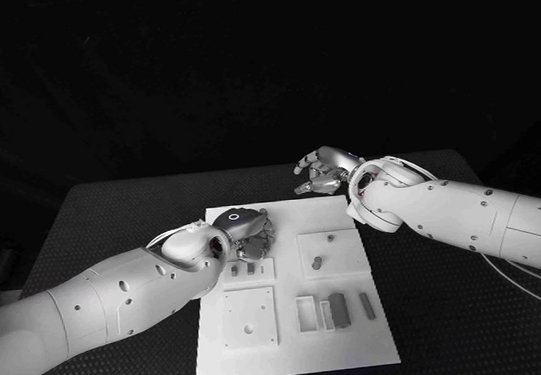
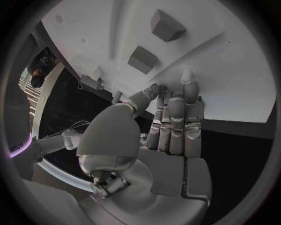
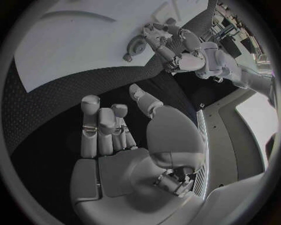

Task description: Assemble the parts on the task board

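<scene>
The white task board (image 1: 295,358) lies in the middle of the black table. Small grey parts are on it: two short ones (image 1: 243,270) in a left block, one (image 1: 315,262) on a raised square, and longer bars (image 1: 339,310) in slots near the front. My left hand (image 1: 243,233) hovers over the board's far left corner, fingers curled in and holding nothing; beyond its fingertips (image 2: 186,77) are two grey parts (image 2: 142,58). My right hand (image 1: 325,171) hangs over the table just past the board's far edge, fingers (image 3: 99,124) loosely spread and empty.
A square plate with a small hole (image 1: 248,317) sits at the board's front left. Black table (image 1: 111,216) runs around all sides of the board. The right forearm (image 1: 472,217) crosses the table right of the board; the left forearm (image 1: 92,304) lies left of it.
</scene>
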